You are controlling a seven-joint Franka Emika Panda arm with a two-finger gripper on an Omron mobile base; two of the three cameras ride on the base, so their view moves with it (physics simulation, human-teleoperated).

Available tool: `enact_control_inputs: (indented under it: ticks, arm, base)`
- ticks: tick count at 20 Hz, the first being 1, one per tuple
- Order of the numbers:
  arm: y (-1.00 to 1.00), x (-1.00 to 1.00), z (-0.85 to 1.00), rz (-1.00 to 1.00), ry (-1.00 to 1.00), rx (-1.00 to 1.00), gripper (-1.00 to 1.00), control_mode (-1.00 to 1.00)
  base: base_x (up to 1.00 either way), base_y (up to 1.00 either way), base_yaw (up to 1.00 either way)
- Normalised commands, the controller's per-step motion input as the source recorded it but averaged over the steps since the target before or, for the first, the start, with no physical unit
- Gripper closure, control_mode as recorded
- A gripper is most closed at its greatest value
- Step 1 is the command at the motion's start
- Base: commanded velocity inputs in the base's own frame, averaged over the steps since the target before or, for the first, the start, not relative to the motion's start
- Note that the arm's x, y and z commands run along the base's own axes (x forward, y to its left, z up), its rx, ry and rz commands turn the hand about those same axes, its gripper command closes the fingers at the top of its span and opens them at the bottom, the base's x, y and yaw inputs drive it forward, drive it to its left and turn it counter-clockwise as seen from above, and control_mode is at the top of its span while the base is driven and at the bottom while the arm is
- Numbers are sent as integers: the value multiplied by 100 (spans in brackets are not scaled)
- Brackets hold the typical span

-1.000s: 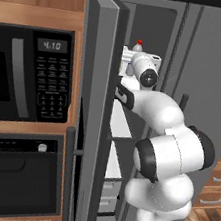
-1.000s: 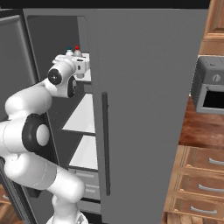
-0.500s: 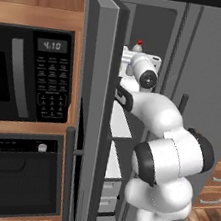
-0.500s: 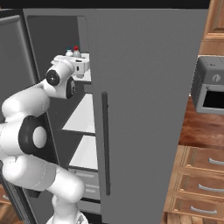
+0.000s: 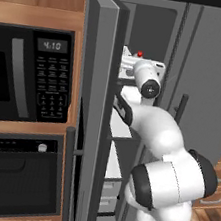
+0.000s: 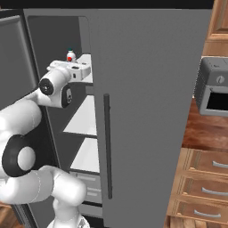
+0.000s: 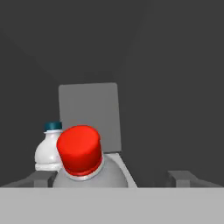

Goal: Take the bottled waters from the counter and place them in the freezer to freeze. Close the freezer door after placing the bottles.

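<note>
Two bottles sit right in front of my hand camera. Closest is the red-capped bottle (image 7: pixel 83 159), tilted, with the tool's (image 7: pixel 113 179) finger tips (image 7: pixel 41 177) showing low on either side of it. I cannot tell whether the fingers actually press on the bottle or stand just off it. Just behind it and to its left in that view stands the teal-capped bottle (image 7: pixel 50 148), its whitish shoulder partly hidden by the red cap. Beyond both I see the dark grey back wall of the freezer (image 7: pixel 166 65).

From the left base view, my arm reaches into the upper part of the freezer (image 5: pixel 151 28), past the freezer door (image 5: pixel 90 109), which stands wide open, edge-on toward me. The red cap (image 5: pixel 139 54) shows just above the wrist there. From the right base view, a bottle top (image 6: pixel 70 55) pokes up over the wrist at the upper white shelf (image 6: pixel 87 62), with more white shelves (image 6: pixel 84 118) below.
</note>
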Motion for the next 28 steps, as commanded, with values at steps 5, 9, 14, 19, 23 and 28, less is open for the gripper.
enact_control_inputs:
  ticks: [5,9,14,19,23,28]
  arm:
    - [-24,94,0,-27,2,0,-100,-100]
    - [-7,84,0,-24,3,0,-100,-100]
    - [-2,100,0,-23,2,0,-100,-100]
    - [1,6,18,-5,1,4,-100,-100]
    - [1,-2,10,0,0,0,-100,-100]
    - [0,13,0,4,0,0,-100,-100]
  base:
    - [0,0,0]
    - [0,0,0]
    - [0,0,0]
    - [0,0,0]
    - [0,0,0]
    - [0,0,0]
